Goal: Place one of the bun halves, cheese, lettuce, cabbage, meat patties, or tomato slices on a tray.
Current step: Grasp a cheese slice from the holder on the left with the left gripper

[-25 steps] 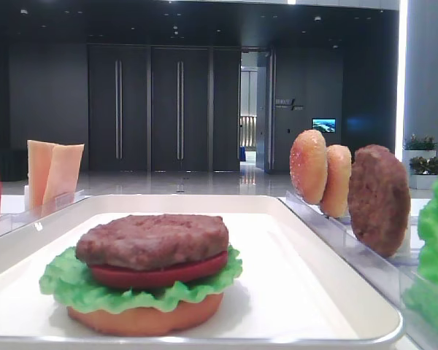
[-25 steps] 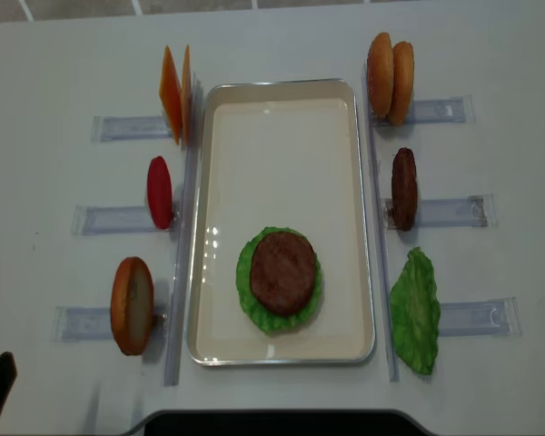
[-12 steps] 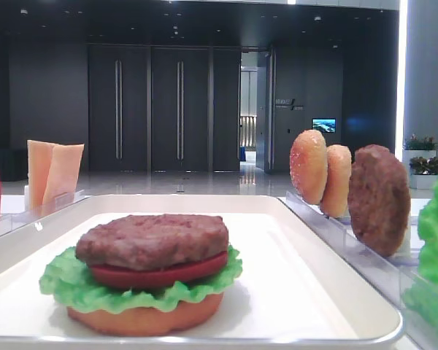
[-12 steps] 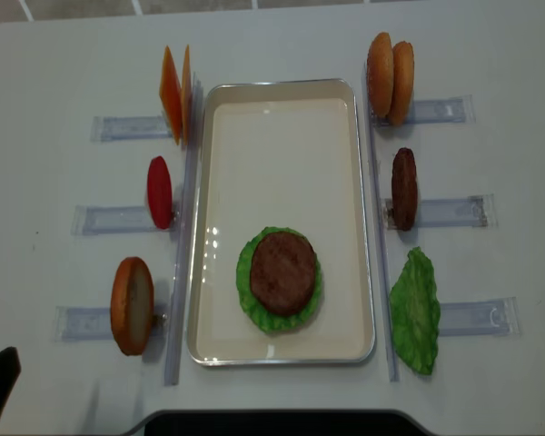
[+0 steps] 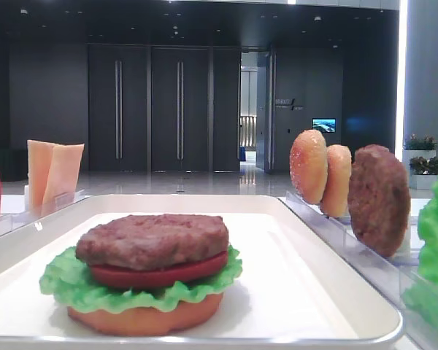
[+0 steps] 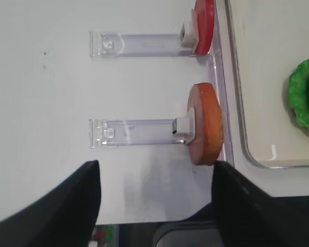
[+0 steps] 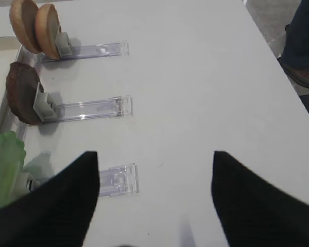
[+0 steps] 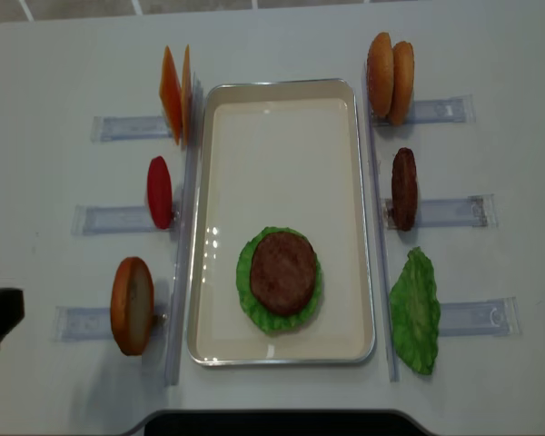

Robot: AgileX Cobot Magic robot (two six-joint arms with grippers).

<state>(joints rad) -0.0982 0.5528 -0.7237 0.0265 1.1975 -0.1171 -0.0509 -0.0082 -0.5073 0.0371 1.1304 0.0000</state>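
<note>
On the white tray (image 8: pixel 282 89) lies a stack: bun half (image 5: pixel 146 318), lettuce (image 5: pixel 64 280), tomato slice (image 5: pixel 157 275), meat patty (image 8: pixel 283 272) on top. Left of the tray stand cheese slices (image 8: pixel 174 94), a tomato slice (image 8: pixel 160 192) and a bun half (image 6: pixel 206 123) in racks. On the right stand two bun halves (image 8: pixel 390 77), a patty (image 8: pixel 403 188) and lettuce (image 8: pixel 415 312). Cabbage is out of view. My left gripper (image 6: pixel 155 167) is open over bare table, near the left bun half. My right gripper (image 7: pixel 154 154) is open and empty beside the lettuce rack.
Clear plastic racks (image 8: pixel 127 127) run outward from both long sides of the tray. The table's front edge (image 8: pixel 272 425) is close below the tray. A person's leg (image 7: pixel 304 41) stands past the table's right edge.
In the overhead view the left gripper's dark shape has moved up from the bottom-left corner along the left edge, toward the bun half's rack. Nothing else has moved.
</note>
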